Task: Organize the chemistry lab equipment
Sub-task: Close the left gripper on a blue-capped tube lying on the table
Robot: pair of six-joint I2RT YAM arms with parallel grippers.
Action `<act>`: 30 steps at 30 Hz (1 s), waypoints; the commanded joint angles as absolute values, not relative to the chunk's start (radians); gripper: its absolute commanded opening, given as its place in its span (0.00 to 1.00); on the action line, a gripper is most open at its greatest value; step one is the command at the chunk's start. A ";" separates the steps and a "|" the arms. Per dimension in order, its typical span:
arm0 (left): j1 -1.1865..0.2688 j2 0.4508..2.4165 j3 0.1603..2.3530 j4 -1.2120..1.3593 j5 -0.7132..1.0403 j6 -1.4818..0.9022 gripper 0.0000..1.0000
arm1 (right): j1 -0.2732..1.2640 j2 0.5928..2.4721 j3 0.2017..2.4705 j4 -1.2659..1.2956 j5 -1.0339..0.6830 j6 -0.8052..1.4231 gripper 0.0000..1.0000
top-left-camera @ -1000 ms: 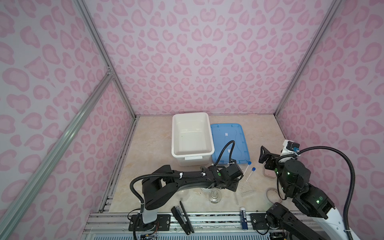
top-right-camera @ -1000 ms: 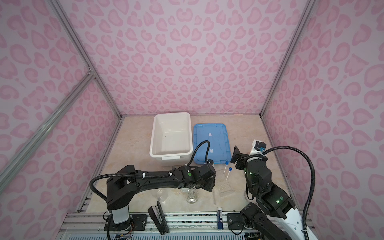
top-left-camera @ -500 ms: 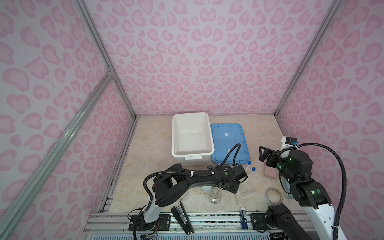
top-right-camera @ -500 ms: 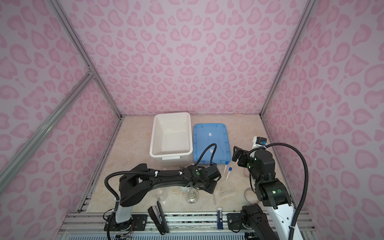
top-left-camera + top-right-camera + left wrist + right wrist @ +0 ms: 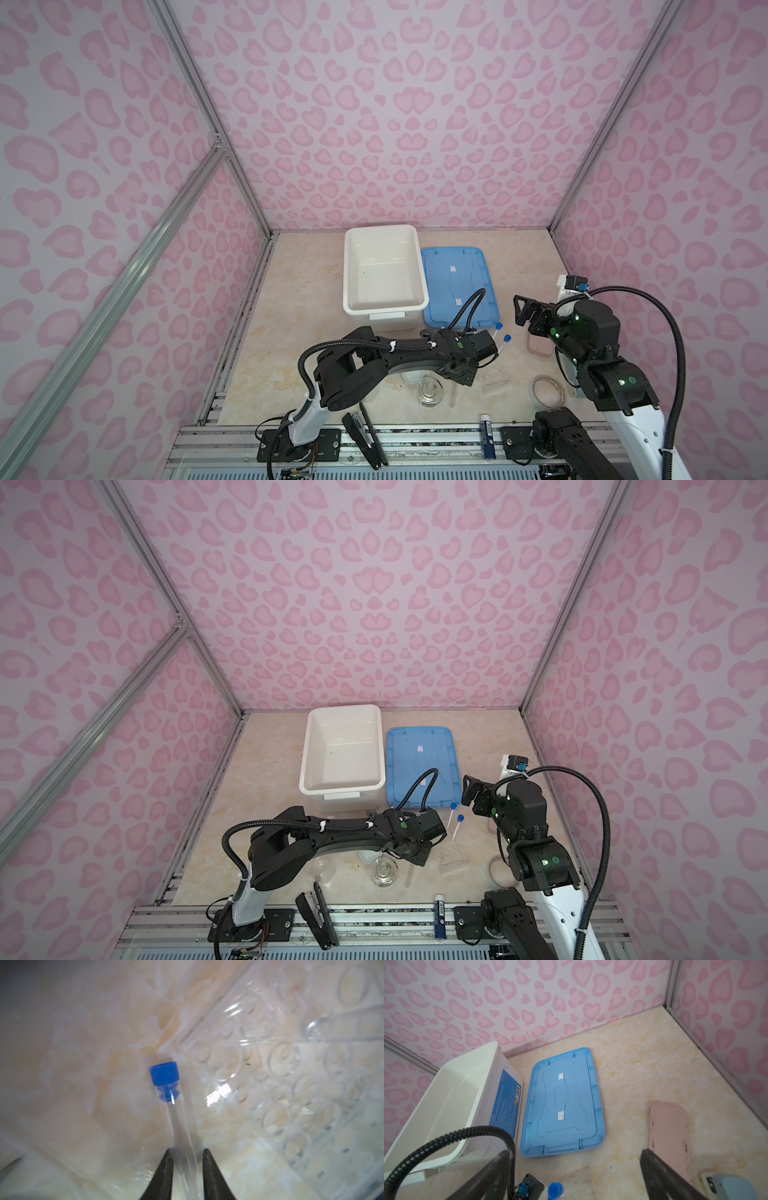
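Left gripper point(image 5: 187, 1154) closing around a clear tube with a blue cap point(image 5: 177, 1124). Black fingertips point(image 5: 166, 1167) stand either side of its body, not yet pressing it. The cap sits just beside a corner of the clear plastic rack with round wells point(image 5: 291, 1084) - can't tell if they touch.

In both top views that gripper is low near the counter's front edge, mid-width. Just beside it are a small clear glass flask point(image 5: 430, 392) and a white domed round piece point(image 5: 410, 376). Two more blue-capped tubes point(image 5: 506, 340) lie nearer the right edge.

Right gripper point(image 5: 576, 1151) is spread wide, holding nothing - raised by the right edge near a flat pink rectangular case point(image 5: 668, 1136).

White rectangular plastic bin point(image 5: 384, 229) and flat blue lid point(image 5: 453, 286) sit side by side at the back edge.
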State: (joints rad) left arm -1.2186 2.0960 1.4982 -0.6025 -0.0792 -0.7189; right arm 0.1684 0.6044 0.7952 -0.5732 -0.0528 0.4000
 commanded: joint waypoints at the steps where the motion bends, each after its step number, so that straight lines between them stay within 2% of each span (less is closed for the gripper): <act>1: -1.202 2.083 1.479 -0.622 -0.109 -0.748 0.25 | 0.169 0.602 0.784 -0.557 -0.058 0.393 0.97; 14: -1.129 2.095 1.481 -0.546 -0.138 -0.753 0.20 | 0.169 0.578 0.777 -0.571 -0.041 0.377 0.97; 20: -1.129 2.087 1.495 -0.549 -0.144 -0.752 0.33 | 0.168 0.569 0.776 -0.571 -0.042 0.377 0.97; 30: -1.184 2.030 1.418 -0.604 -0.097 -0.742 0.30 | 0.167 0.570 0.765 -0.561 -0.049 0.385 0.97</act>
